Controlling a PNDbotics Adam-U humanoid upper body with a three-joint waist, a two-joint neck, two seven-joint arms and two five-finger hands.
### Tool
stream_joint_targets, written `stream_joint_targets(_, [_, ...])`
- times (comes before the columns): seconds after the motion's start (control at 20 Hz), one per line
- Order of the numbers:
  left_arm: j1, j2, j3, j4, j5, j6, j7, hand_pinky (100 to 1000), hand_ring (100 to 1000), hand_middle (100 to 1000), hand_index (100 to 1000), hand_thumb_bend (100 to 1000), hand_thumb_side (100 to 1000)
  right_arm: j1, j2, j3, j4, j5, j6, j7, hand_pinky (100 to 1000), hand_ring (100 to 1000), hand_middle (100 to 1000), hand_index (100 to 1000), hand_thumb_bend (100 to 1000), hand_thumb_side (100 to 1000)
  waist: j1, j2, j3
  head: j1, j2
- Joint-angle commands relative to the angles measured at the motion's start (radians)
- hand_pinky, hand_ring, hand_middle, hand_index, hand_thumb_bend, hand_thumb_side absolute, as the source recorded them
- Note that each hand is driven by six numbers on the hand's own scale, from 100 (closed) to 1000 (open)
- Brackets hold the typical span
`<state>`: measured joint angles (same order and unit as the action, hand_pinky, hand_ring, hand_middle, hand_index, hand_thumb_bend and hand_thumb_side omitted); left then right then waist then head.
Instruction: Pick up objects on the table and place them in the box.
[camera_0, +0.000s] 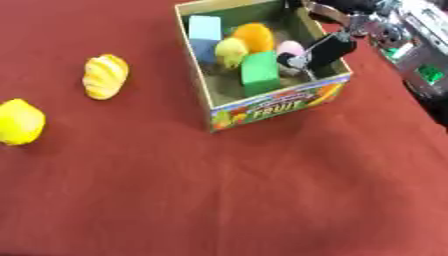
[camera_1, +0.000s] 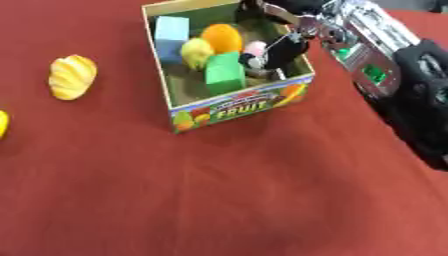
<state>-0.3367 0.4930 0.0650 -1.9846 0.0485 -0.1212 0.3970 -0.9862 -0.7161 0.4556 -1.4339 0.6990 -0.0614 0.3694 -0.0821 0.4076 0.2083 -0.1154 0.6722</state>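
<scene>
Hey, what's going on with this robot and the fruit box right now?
The right robot hand is reaching into the fruit box from the right, over a pink item. Already inside are a green block, a blue block, an orange ball and a yellow-green fruit. A striped yellow item and a lemon lie on the red table.

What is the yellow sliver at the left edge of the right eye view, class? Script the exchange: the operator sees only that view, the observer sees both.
Observer: It is a rounded, lemon-like yellow piece, nearly all in the left eye view, lying on the red table.
Operator: Is anything touching it?
Observer: Nothing that shows. There is bare cloth above, below and to its right, and the striped yellow piece lies apart from it, further back toward the box.
</scene>
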Motion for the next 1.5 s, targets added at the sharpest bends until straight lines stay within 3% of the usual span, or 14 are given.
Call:
stream_joint_targets(0.05, [-0.014, 0.026, 0.002, -0.015, 0.004, 0.0, -0.004, 723, 605, 563, 820, 100, 557, -0.022, -0.012, -0.02, 0.003, 0.008, -0.005, -0.008, 806, 779, 721, 800, 370, 250, 0.008, -0.021, -0.002, 0.0, -0.013])
stream_joint_targets(0.4, [-0.012, 0.026, 0.003, -0.015, 0.002, 0.0, -0.004, 724, 606, 563, 820, 100, 556, -0.011, -0.032, -0.047, -0.05, -0.055, 0.036, -0.024, 802, 766, 704, 776, 301, 183, 0.008, -0.029, -0.009, 0.005, -0.011])
stream_joint_targets(0.6, [-0.01, 0.026, 0.005, -0.015, -0.002, 0.001, -0.003, 724, 606, 563, 819, 100, 550, 0.008, -0.054, -0.071, -0.119, -0.107, 0.069, -0.038, 798, 750, 682, 758, 193, 100, 0.013, -0.037, -0.013, 0.008, -0.008])
stream_joint_targets(0.7, [-0.008, 0.027, 0.007, -0.015, -0.005, 0.002, -0.001, 724, 607, 563, 819, 100, 546, 0.038, -0.087, -0.097, -0.207, -0.143, 0.103, -0.068, 798, 738, 664, 743, 100, 100, 0.016, -0.04, -0.016, 0.014, -0.005])
stream_joint_targets(0.95, [-0.007, 0.042, 0.014, -0.015, -0.019, 0.007, 0.007, 724, 608, 564, 818, 100, 526, 0.198, -0.213, -0.206, -0.52, -0.294, 0.209, -0.178, 801, 723, 648, 747, 100, 100, 0.022, -0.042, -0.023, 0.04, 0.0])
stream_joint_targets(1.05, [-0.008, 0.062, 0.017, -0.015, -0.035, 0.016, 0.01, 725, 609, 566, 818, 100, 500, 0.271, -0.25, -0.257, -0.555, -0.37, 0.182, -0.245, 802, 723, 650, 751, 100, 100, 0.026, -0.042, -0.027, 0.05, 0.004])
stream_joint_targets(1.2, [-0.01, 0.118, 0.018, -0.015, -0.082, 0.048, 0.009, 731, 617, 573, 818, 100, 433, 0.384, -0.278, -0.33, -0.565, -0.472, 0.11, -0.345, 801, 729, 659, 759, 100, 422, 0.035, -0.044, -0.036, 0.061, 0.01])
stream_joint_targets(1.35, [0.0, 0.222, 0.01, -0.015, -0.167, 0.126, -0.011, 739, 636, 590, 821, 100, 328, 0.508, -0.282, -0.397, -0.566, -0.564, 0.039, -0.419, 809, 746, 680, 766, 100, 430, 0.045, -0.048, -0.046, 0.07, 0.017])
stream_joint_targets(1.5, [-0.001, 0.269, 0.002, -0.015, -0.229, 0.182, -0.029, 739, 636, 590, 821, 100, 328, 0.568, -0.283, -0.435, -0.566, -0.612, -0.007, -0.44, 809, 746, 680, 766, 100, 430, 0.048, -0.05, -0.049, 0.073, 0.02])
